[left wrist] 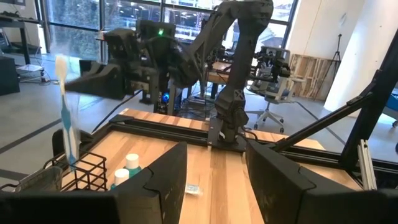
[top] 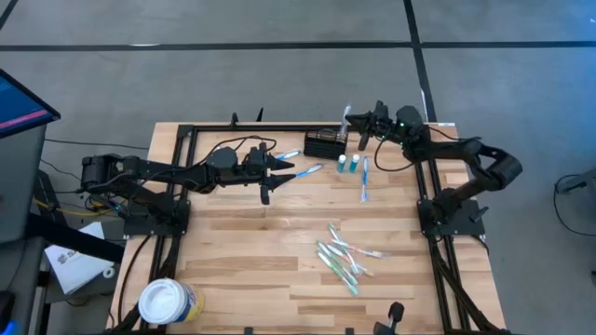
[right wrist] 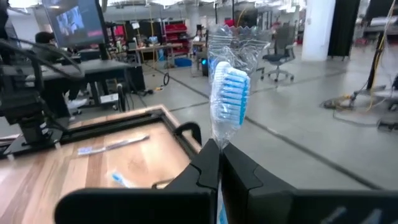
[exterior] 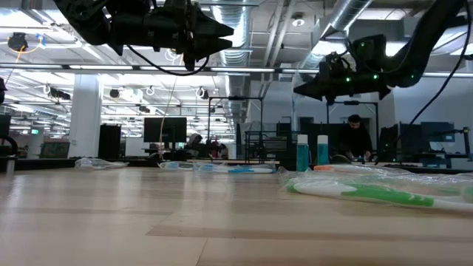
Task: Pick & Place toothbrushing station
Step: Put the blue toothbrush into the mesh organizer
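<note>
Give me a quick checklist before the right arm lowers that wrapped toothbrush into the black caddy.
1. Right gripper shut on the wrapped toothbrush: ok.
2. Toothbrush upright, bristle end up: ok.
3. Toothbrush directly over the caddy: cannot tell; in the high view it sits at the caddy's right end.
4. Free compartment in the caddy: ok.
5. Left gripper clear of the caddy, open, holding nothing: ok.
6. Two small bottles standing apart from the caddy, not blocking the descent: ok.
</note>
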Robot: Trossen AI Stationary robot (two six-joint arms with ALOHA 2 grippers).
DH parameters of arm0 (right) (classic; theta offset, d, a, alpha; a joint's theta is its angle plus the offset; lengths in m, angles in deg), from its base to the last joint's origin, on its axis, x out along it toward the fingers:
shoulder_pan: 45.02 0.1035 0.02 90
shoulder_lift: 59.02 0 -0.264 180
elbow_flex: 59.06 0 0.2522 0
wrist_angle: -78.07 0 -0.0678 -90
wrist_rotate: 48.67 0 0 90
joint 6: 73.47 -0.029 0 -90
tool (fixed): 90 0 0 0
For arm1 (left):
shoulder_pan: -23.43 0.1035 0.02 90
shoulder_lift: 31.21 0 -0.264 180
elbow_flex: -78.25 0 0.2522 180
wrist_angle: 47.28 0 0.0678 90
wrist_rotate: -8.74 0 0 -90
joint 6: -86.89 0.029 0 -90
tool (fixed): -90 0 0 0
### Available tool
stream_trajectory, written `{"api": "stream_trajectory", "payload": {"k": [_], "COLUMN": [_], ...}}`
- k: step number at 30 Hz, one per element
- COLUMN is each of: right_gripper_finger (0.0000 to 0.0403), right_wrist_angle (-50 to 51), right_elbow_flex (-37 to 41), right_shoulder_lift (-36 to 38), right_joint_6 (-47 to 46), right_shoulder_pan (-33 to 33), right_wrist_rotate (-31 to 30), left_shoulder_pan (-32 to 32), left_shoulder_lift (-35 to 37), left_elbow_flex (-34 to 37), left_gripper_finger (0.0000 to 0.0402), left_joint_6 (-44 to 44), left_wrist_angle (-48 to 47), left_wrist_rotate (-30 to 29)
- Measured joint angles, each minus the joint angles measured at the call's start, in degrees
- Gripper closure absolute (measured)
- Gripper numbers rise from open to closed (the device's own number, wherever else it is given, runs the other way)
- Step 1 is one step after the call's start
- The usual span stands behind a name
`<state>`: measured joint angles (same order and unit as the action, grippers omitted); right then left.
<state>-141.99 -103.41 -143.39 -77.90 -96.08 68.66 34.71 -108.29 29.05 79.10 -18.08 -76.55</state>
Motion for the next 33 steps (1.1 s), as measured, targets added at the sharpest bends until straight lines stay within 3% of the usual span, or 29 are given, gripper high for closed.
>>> {"api": "stream_trajectory", "payload": {"k": [19,33], "right_gripper_finger": [0.0403,0.0403], "right_wrist_angle": [-7.1,-6.6], "right_elbow_flex": [0.0,0.0], "right_shoulder_lift": [-10.6,-11.6], "right_joint_6": [-1.6,-1.6], "right_shoulder_pan": [0.0,0.0], "right_wrist_rotate": [-0.2,1.1], "left_shoulder_pan": [0.0,0.0], "left_shoulder_lift": [0.0,0.0], "left_elbow_flex": [0.0,0.0], "left_gripper_finger": [0.0245,0.0245], "left_joint_6": [0.0,0.0], "left_wrist_angle": [-0.1,-0.1], "left_wrist_rotate": [0.0,0.0]}}
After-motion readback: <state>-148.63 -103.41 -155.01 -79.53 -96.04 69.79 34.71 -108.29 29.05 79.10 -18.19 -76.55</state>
